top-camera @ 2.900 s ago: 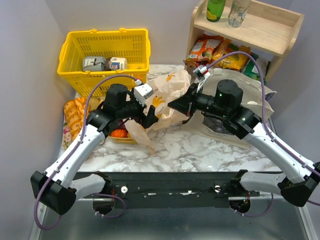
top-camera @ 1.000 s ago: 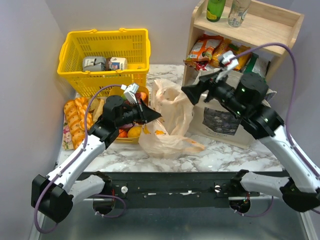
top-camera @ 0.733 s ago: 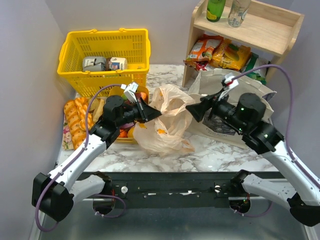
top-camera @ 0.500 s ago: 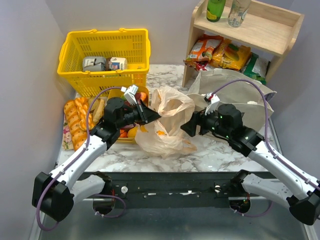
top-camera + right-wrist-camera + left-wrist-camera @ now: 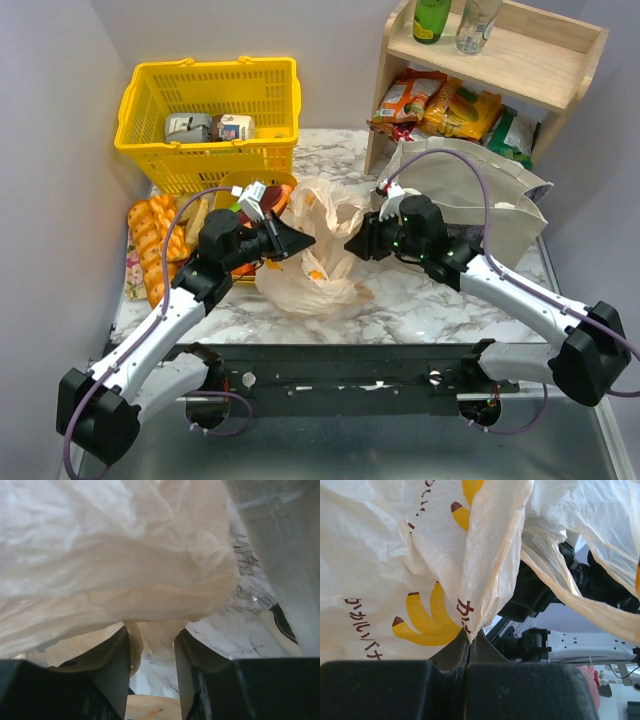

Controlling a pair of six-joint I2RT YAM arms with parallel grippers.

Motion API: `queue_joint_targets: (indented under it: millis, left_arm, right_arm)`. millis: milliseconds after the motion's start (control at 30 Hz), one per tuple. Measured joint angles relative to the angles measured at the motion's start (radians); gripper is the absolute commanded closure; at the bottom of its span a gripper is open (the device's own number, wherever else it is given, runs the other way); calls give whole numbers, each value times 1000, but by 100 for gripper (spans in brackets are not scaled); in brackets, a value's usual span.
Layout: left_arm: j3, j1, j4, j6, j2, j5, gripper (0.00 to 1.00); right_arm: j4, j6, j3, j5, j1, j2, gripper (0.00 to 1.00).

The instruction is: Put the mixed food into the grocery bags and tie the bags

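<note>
we have the peach plastic bag [image 5: 312, 268] slumped on the marble table [image 5: 420, 305], right between our two arms, and that is the relation that matters here: the bag's top runs left to right, one end toward each tool.

our left gripper [image 5: 466, 647] comes at it from the left. in the left wrist view its fingers are pressed flat together with a pleat of the banana-printed film pinched in the seam, so that end is secured.

our right gripper [image 5: 152, 635] comes from the right, its tip just at the bag's right flank in the top view. in the right wrist view its fingers [image 5: 120, 655] stand apart with a clear gap, and a hanging fold of pale film droops down into that gap. the fold sits between the pads but does not look squeezed, so we judge this side as not yet gripped.

so the loose end lies straight ahead of the right tool, already inside its span, while the held end lies opposite, across the bag's bulk. we think the next move is a simple closing on that fold, and then the two ends can be crossed over the middle.

we cannot tell what is inside the bag. the canvas tote [image 5: 478, 196] stands behind the right arm, apart from the bag.
</note>
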Motion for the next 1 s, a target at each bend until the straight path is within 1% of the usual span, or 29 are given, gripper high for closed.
queue_joint_targets:
  millis: [33, 67, 167, 267, 467, 567, 667, 700, 733, 767, 833, 867, 900, 933, 1000]
  left_arm:
    - [-16, 2, -3, -2, -22, -6, 100]
    - [-34, 4, -6, -5, -43, -15, 100]
    - [-77, 15, -16, -16, -70, -29, 100]
    - [-101, 21, -42, -23, -63, -32, 100]
    - [-97, 26, -76, -14, -45, -31, 100]
    - [-90, 29, -100, 1, -26, -31, 100]
    - [-85, 29, -126, 27, -9, -31, 99]
    - [-81, 29, -138, 37, -4, -31, 91]
    - [-72, 29, -156, 55, 2, -31, 79]
    - [-60, 30, -177, 73, 6, -32, 53]
    - [-5, 30, -251, 137, 11, -58, 26]
    - [34, 30, -293, 176, 11, -85, 9]
    - [77, 30, -328, 213, 7, -117, 4]
    - [119, 31, -356, 251, 0, -152, 1]
    - [191, 38, -410, 306, -21, -219, 1]
  right_arm:
    - [-2, 0, 4, -2, 0, 11, 72]
    - [-7, -2, 8, 0, 3, 16, 81]
    - [-43, -19, 23, 48, 7, 13, 97]
    - [-127, -54, 45, 152, 9, -8, 98]
    - [-367, -172, 87, 356, -4, -94, 99]
    - [-444, -215, 92, 412, -28, -113, 99]
    - [-498, -242, 92, 432, -50, -107, 99]
    - [-508, -248, 93, 433, -54, -101, 99]
    - [-518, -253, 97, 431, -54, -94, 99]
    - [-533, -256, 108, 431, -54, -84, 99]
    - [-553, -268, 135, 430, -54, -69, 99]
    - [-564, -274, 150, 430, -54, -66, 99]
    - [-576, -284, 168, 432, -54, -65, 99]
    - [-590, -294, 187, 436, -54, -66, 98]
    - [-608, -315, 223, 443, -57, -66, 98]
